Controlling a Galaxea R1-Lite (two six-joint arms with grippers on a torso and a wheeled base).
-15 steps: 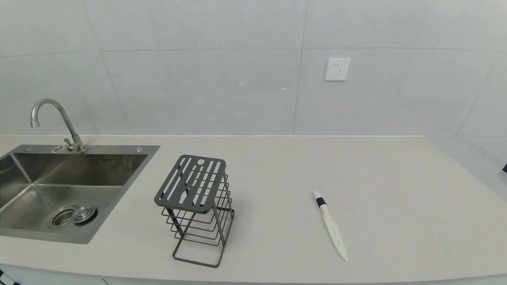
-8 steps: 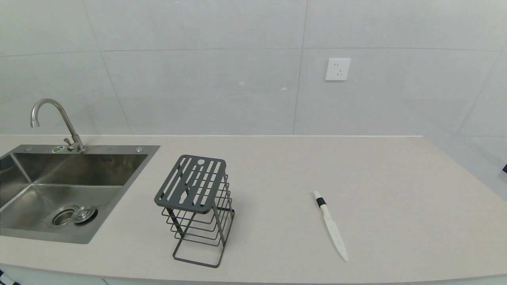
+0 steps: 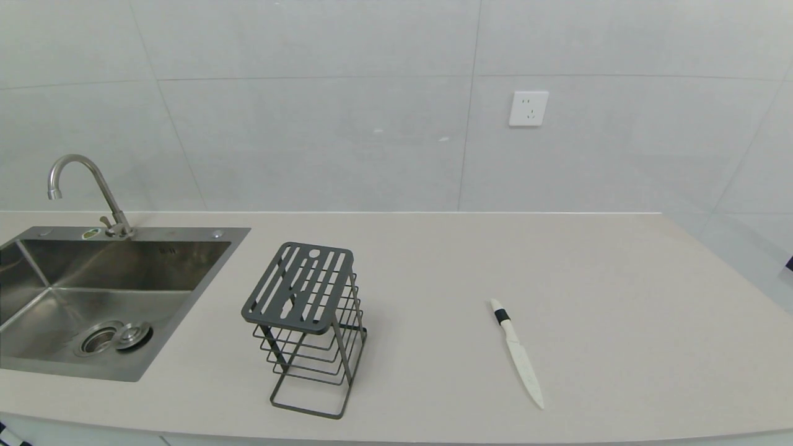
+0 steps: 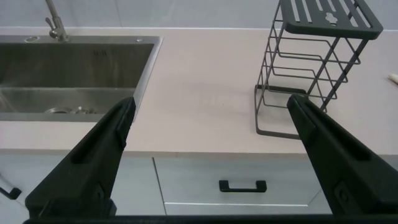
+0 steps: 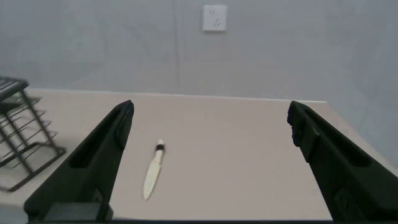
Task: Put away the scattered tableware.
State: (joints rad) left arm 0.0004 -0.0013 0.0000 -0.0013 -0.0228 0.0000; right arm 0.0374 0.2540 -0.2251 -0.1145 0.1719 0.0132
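Note:
A white knife (image 3: 517, 352) with a black band on its handle lies flat on the beige counter (image 3: 557, 266), right of centre, tip toward the front edge. A dark wire knife rack (image 3: 305, 325) with a slotted top stands left of it. In the right wrist view the knife (image 5: 153, 177) lies ahead of my open right gripper (image 5: 211, 168), well short of its fingers. My left gripper (image 4: 208, 162) is open too, held in front of the counter's edge, with the rack (image 4: 317, 68) beyond it. Neither gripper holds anything.
A steel sink (image 3: 37, 297) with a curved tap (image 3: 87, 192) is set into the counter at the left. A tiled wall with a socket (image 3: 528, 108) backs the counter. A drawer with a dark handle (image 4: 242, 185) sits under the counter front.

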